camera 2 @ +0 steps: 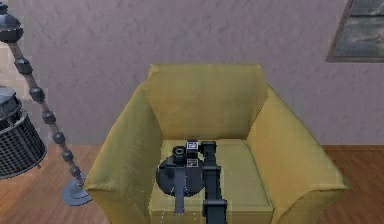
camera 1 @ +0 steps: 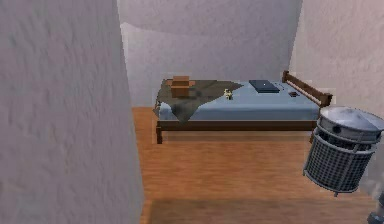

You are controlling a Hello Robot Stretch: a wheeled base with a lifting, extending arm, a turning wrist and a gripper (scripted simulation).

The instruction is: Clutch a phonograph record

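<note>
In the arm side view a dark round disc (camera 2: pixel 168 181), flat like a record, lies on the seat of a yellow armchair (camera 2: pixel 205 100). My arm (camera 2: pixel 213 195) rises from the bottom edge over the seat, with two white marked squares (camera 2: pixel 200 149) at its end. The gripper (camera 2: pixel 178 156) has its dark body just left of them, at the disc's far edge. I cannot tell whether it holds anything, nor whether it touches the disc.
A beaded floor lamp (camera 2: pixel 45 110) and a mesh bin (camera 2: pixel 15 140) stand left of the armchair; a framed picture (camera 2: pixel 362 30) hangs top right. Ahead, a bed (camera 1: pixel 235 100) carries a brown box (camera 1: pixel 180 85) and a dark flat item (camera 1: pixel 264 86). A wall (camera 1: pixel 60 110) is close on the left and the mesh bin (camera 1: pixel 342 150) close on the right.
</note>
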